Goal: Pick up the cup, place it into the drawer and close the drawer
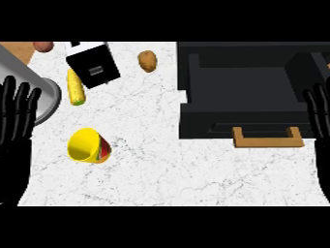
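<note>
- Standing upright on the counter (196, 174), the cup (87, 145) is being left untouched, left of the open drawer (242, 87).
- Left hand (7, 121) and right hand (329, 118) are being held open, empty (fingers up).

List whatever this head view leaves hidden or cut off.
Reddish item: cut by the view's top edge, unidentifiable.
Grey metal object: partly behind the left hand, cut by the left edge.
Drawer: interior too dark for detail.
Cup: its red-green marking too small to read.
Right hand: partly cut by the right edge.
</note>
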### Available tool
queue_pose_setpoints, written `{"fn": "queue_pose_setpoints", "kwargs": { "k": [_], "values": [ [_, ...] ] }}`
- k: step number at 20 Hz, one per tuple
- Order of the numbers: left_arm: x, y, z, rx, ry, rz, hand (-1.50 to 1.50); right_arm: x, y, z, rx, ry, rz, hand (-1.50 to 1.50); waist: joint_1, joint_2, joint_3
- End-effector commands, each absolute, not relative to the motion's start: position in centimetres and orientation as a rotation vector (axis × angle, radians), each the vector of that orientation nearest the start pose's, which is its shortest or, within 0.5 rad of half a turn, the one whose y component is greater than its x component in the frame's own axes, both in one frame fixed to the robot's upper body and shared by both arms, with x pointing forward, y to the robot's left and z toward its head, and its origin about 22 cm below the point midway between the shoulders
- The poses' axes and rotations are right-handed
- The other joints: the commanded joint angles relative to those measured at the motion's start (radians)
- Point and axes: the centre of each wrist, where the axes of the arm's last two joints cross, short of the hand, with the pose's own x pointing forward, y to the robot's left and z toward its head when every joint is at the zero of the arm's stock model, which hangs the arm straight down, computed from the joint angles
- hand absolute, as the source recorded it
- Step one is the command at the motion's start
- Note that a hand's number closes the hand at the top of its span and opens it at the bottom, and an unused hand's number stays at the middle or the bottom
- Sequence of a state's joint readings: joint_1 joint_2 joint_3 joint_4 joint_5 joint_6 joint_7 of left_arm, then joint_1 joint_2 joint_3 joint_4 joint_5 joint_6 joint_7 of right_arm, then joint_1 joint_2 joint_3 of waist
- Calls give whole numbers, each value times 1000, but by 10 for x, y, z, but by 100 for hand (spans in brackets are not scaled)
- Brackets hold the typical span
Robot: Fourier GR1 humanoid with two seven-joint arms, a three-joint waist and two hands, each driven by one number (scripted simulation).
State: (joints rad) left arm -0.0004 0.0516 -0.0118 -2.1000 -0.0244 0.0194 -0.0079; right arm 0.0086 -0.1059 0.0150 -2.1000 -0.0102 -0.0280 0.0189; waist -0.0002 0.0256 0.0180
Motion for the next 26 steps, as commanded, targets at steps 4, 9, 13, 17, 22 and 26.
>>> {"fn": "queue_pose_setpoints", "kwargs": {
  "k": [4, 9, 13, 17, 22, 26],
  "values": [
    [194, 214, 123, -97, -2075, -166, -150, 219, -229, 121, -81, -2077, 73, -150, 3, -26, -18],
    [192, 227, 99, -271, -1927, 25, -150, 210, -254, 128, -104, -2035, 217, -150, 0, -25, -19],
    [188, 225, 78, -280, -1884, 31, -150, 209, -256, 113, -117, -2008, 211, -150, 0, -26, -18],
    [172, 254, 105, -254, -1867, 41, -150, 213, -254, 127, -81, -2031, 214, -150, 3, -27, -18],
    [193, 269, 52, -150, -1800, 78, -150, 222, -252, 122, -105, -2040, 228, -150, 1, -26, -18],
    [210, 277, 24, -39, -1804, 94, -150, 224, -253, 109, -105, -2030, 221, -150, -2, -24, -18]
  ]
}}
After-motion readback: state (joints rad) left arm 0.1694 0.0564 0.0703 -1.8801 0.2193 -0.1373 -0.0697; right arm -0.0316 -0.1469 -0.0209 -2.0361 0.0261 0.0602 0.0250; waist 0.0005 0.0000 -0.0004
